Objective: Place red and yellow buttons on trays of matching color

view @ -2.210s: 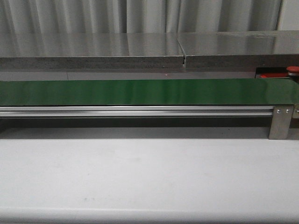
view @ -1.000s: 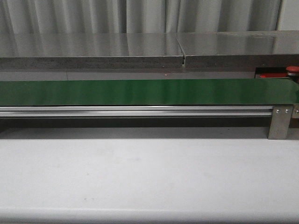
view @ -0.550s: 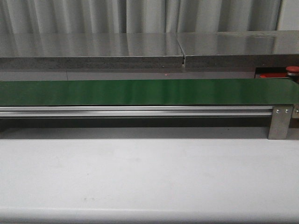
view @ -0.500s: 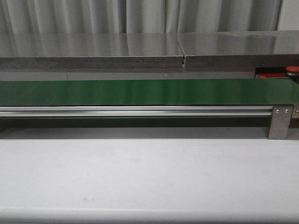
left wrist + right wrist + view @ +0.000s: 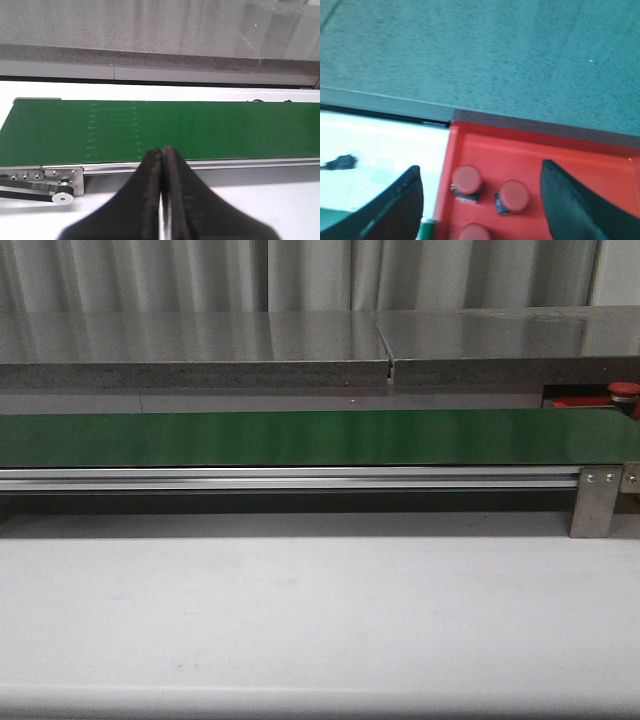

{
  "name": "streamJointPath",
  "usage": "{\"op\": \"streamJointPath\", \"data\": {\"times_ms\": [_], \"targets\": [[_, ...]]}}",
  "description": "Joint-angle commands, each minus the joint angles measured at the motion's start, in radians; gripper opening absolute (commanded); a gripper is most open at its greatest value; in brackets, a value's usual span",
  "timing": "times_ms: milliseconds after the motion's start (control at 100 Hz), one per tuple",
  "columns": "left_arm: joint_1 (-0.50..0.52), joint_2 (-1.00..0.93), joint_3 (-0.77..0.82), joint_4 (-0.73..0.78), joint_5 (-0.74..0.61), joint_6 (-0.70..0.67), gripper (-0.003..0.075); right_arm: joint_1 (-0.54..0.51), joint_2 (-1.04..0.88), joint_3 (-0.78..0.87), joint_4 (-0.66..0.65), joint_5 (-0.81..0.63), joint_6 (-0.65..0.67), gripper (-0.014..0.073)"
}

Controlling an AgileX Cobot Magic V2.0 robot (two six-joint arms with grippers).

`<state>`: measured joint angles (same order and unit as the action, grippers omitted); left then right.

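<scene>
In the right wrist view a red tray [image 5: 590, 165] holds three red buttons: one [image 5: 466, 181] near its edge, one [image 5: 514, 196] beside it, and one [image 5: 472, 232] cut off by the frame. My right gripper [image 5: 481, 165] hangs open above them with nothing between its fingers. The front view shows only a sliver of the red tray [image 5: 578, 400] and one red button [image 5: 624, 390] at the far right. My left gripper [image 5: 161, 150] is shut and empty, in front of the green belt [image 5: 200, 127]. Yellow buttons are out of view.
The long green belt [image 5: 300, 437] crosses the front view on an aluminium rail [image 5: 290, 478] with a metal bracket [image 5: 595, 502] at its right end. A grey stone ledge [image 5: 200, 345] runs behind it and a white tabletop [image 5: 320, 620] lies in front.
The front view has shifted very slightly to the left. Nothing else has visibly moved, and the belt carries nothing in any frame.
</scene>
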<state>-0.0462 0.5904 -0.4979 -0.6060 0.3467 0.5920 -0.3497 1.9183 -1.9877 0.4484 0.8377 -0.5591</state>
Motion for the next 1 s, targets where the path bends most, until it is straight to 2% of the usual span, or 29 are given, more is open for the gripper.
{"op": "streamJointPath", "data": {"times_ms": [0, 210, 350, 620, 820, 990], "targets": [[-0.006, 0.000, -0.028, -0.022, -0.065, -0.007, -0.0019, 0.038, -0.104, -0.032, -0.038, -0.007, 0.069, 0.0500], [-0.006, 0.000, -0.028, -0.022, -0.065, -0.007, -0.0019, 0.140, -0.259, 0.092, -0.204, 0.001, 0.174, 0.0500], [-0.006, 0.000, -0.028, -0.022, -0.065, -0.007, -0.0019, 0.174, -0.418, 0.287, -0.200, -0.081, 0.185, 0.0500], [-0.006, 0.000, -0.028, -0.022, -0.065, -0.007, -0.0019, 0.177, -0.803, 0.783, -0.193, -0.272, 0.185, 0.0500], [-0.006, 0.000, -0.028, -0.022, -0.065, -0.007, -0.0019, 0.177, -1.066, 1.079, -0.176, -0.285, 0.185, 0.0500], [-0.006, 0.000, -0.028, -0.022, -0.065, -0.007, -0.0019, 0.177, -1.274, 1.259, -0.140, -0.258, 0.185, 0.0480]]}}
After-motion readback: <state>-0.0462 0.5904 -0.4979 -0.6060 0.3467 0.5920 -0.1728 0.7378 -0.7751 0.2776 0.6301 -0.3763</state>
